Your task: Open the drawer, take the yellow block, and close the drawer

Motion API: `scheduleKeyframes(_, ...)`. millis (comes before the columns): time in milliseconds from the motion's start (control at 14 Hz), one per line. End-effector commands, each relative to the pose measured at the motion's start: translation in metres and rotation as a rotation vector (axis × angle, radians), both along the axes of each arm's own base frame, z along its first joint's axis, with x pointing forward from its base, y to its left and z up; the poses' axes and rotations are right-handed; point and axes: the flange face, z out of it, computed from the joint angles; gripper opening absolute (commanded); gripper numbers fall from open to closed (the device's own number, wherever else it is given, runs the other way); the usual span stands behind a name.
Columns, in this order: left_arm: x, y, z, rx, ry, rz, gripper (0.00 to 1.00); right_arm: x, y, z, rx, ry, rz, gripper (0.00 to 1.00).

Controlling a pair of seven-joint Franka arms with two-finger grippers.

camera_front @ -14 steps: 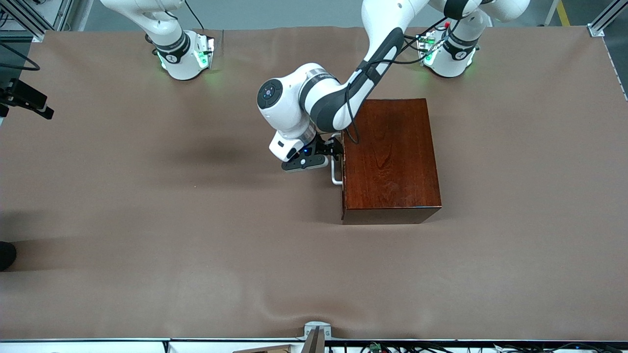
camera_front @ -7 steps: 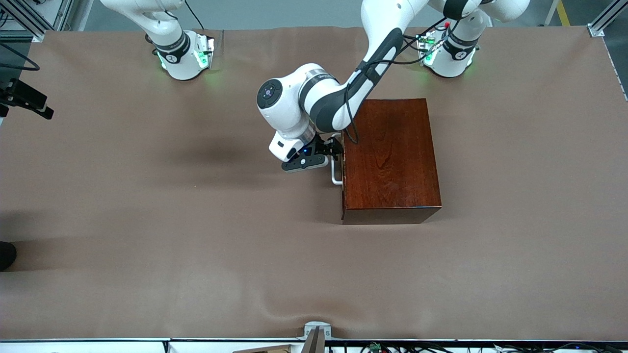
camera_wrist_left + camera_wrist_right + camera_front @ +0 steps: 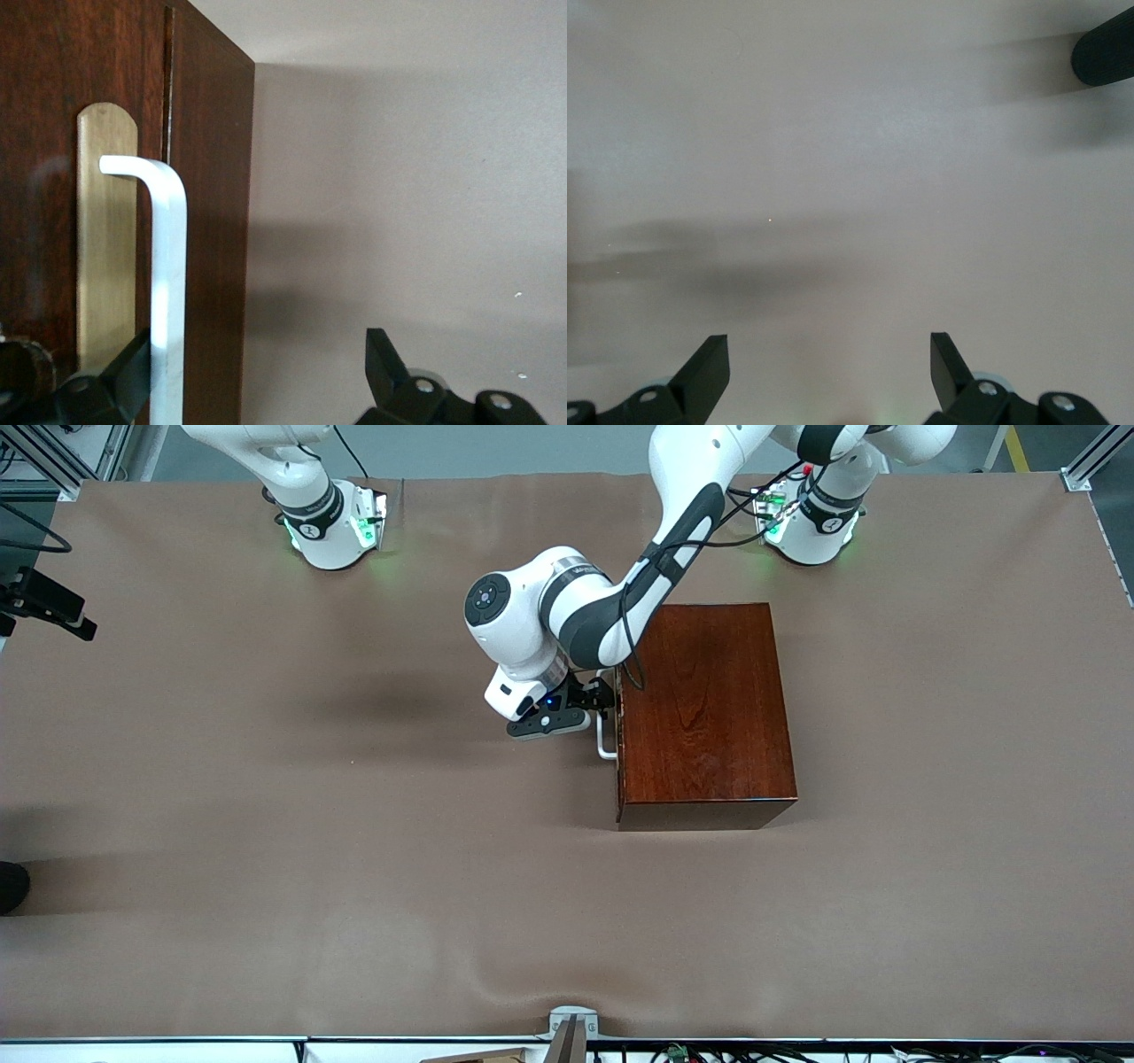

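Starting at the upper left of the front view, the right arm's base [image 3: 332, 527] stands at the top edge and the arm waits; the right hand [image 3: 830, 372] shows at the left edge and in its wrist view, fingers spread wide and holding nothing, over bare brown worktop [image 3: 266, 824].

At centre frame, the left arm reaches down from its base at the upper right, and the left hand [image 3: 592, 700] sits at the white loop handle [image 3: 604, 740] of the drawer [image 3: 618, 731]. In the left wrist view the fingers [image 3: 385, 359] stand apart, one on each side of the handle bar [image 3: 168, 292]; contact with it cannot be judged. A brass-coloured plate [image 3: 104, 239] lies under the handle.

Right of centre, the mahogany-coloured wooden box [image 3: 704, 708] rests on the worktop, its drawer just barely open, a narrow gap between front and box. The yellow block is not visible in any view.
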Motion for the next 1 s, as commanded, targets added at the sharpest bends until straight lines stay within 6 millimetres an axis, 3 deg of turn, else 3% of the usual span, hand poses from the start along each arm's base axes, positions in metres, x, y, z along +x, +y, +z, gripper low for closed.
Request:
scheduleKeyframes(0, 0.002, -0.013, -0.012, -0.026, -0.055, 0.014, 1.0, 0.0, -0.005, 0.003, 0.019, -0.001, -0.007, 1.0)
scheduleKeyframes(929, -0.012, -0.028, 0.0, -0.064, -0.057, 0.014, 1.0, -0.001, -0.012, 0.002, 0.019, -0.001, -0.021, 1.0)
